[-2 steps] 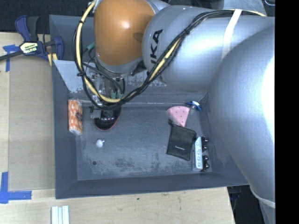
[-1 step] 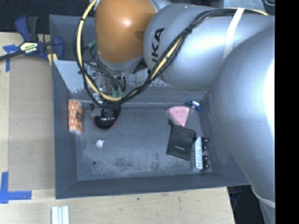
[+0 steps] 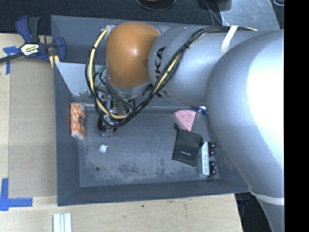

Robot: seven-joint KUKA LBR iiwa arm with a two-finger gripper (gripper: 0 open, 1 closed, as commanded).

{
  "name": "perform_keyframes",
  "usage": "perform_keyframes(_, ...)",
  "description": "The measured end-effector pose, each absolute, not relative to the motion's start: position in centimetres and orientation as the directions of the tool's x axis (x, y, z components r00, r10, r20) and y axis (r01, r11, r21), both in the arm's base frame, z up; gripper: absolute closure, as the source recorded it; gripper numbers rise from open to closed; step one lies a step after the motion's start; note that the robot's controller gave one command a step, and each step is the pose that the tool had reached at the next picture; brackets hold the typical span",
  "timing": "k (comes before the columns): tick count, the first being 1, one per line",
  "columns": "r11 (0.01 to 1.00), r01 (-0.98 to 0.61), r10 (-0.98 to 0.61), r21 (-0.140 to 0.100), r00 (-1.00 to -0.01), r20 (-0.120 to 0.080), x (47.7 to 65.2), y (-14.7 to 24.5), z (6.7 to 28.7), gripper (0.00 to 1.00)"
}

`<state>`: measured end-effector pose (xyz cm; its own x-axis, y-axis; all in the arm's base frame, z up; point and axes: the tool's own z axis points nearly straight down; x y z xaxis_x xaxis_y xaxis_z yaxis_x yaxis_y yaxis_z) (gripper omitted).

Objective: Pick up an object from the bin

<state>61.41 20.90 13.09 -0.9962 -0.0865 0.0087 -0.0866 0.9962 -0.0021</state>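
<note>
Now gripper (image 3: pixel 106 124) sits low beside orange packet (image 3: pixel 77 121), open/shut can't tell; prob. best: centre over it, approach straight down.

Bin floor (image 3: pixel 145 158), centre and lower left: bare, a wide lane between the small white ball (image 3: pixel 103 149) and the black flat pouch (image 3: pixel 187 148). An orange patterned packet (image 3: pixel 77 121) lies along the left wall. Right side is cluttered: pink wedge (image 3: pixel 185 119) just above the pouch, white-and-black strip (image 3: pixel 206 159) just beside it. Arm (image 3: pixel 193 66) and its cables (image 3: pixel 126 114) overhang the upper floor.
</note>
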Motion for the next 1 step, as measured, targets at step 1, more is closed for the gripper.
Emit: perform_keyframes(1,0.938,-0.346,-0.346,0.000,-0.938,-0.003,61.45,21.87,11.94,0.00)
